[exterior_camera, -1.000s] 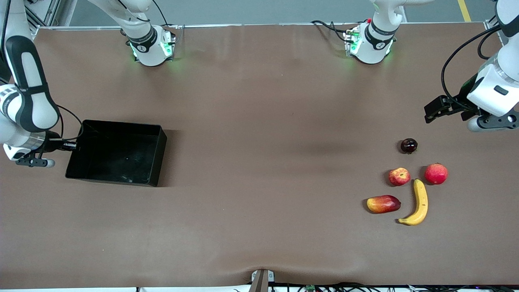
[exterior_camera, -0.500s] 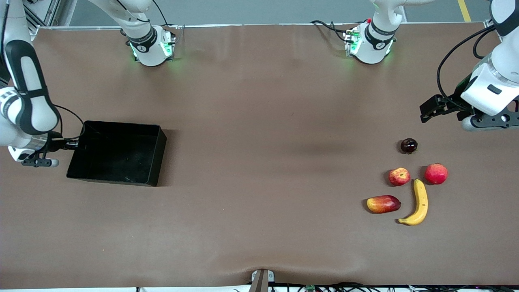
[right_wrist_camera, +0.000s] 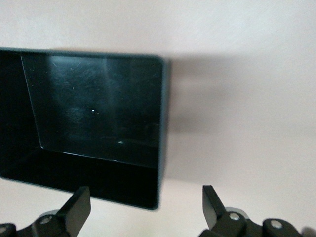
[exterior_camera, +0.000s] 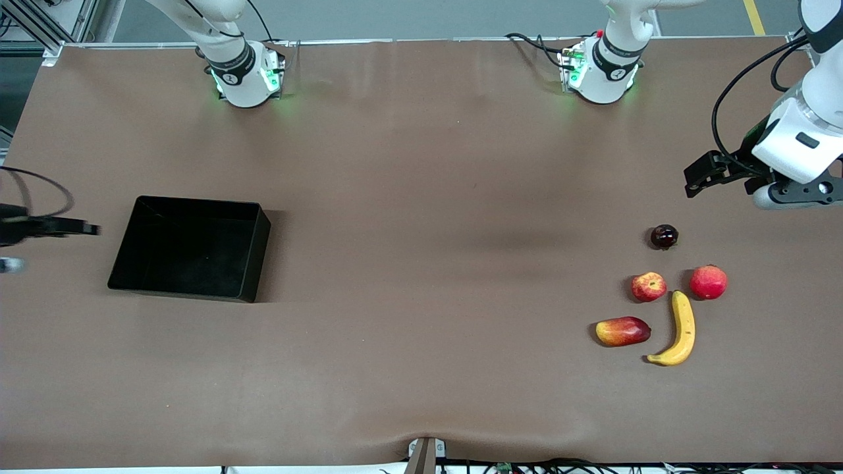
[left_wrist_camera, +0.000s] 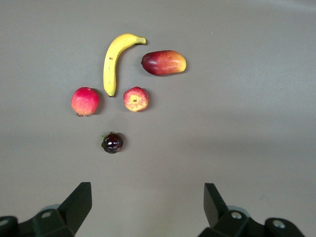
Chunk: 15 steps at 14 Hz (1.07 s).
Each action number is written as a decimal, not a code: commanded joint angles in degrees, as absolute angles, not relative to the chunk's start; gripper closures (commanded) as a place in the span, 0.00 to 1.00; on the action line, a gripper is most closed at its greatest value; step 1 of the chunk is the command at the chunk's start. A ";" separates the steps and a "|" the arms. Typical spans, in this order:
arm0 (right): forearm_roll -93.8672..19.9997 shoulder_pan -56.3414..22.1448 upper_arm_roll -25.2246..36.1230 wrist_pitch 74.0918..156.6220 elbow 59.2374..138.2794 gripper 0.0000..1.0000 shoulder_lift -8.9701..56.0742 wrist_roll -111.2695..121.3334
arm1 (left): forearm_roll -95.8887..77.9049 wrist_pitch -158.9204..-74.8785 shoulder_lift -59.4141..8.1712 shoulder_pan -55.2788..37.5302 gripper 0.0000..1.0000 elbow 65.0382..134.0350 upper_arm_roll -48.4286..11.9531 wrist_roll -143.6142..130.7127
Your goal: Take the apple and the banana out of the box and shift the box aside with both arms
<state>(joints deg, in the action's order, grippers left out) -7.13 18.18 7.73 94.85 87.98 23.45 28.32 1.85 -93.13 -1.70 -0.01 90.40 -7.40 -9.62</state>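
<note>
Five fruits lie grouped near the table's edge at the left arm's end: nearest the front camera the banana (exterior_camera: 679, 330), beside it a mango (exterior_camera: 622, 331); farther back the apple (exterior_camera: 649, 287) and a pinkish-red fruit (exterior_camera: 708, 282); farthest a small dark fruit (exterior_camera: 664, 236). Over bare table by that edge, the left pincer (left_wrist_camera: 148, 207) hangs wide and empty. At the right arm's end stands the box (exterior_camera: 141, 280), empty, the right pincer (right_wrist_camera: 143, 207) just beside it, wide apart, gripping nothing.
</note>
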 commanded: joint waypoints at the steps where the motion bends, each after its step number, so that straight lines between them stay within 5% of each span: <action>1: -3.25 16.80 6.50 89.66 77.62 0.00 25.58 28.83 | 0.70 -93.52 -0.44 0.09 0.00 91.32 -7.38 -9.75; 7: -2.90 6.52 5.45 75.08 67.41 0.00 22.60 8.25 | 0.88 -93.60 -0.79 0.26 0.00 90.62 -7.38 -9.14; 13: 0.76 -7.98 5.36 75.31 67.85 0.00 13.11 0.27 | 1.05 -93.43 -3.34 -0.35 0.00 87.28 -7.29 -9.76; 15: 2.64 -6.43 5.45 76.81 69.77 0.00 11.69 1.74 | 0.97 -93.43 -3.34 -0.44 0.00 87.36 -7.29 -10.11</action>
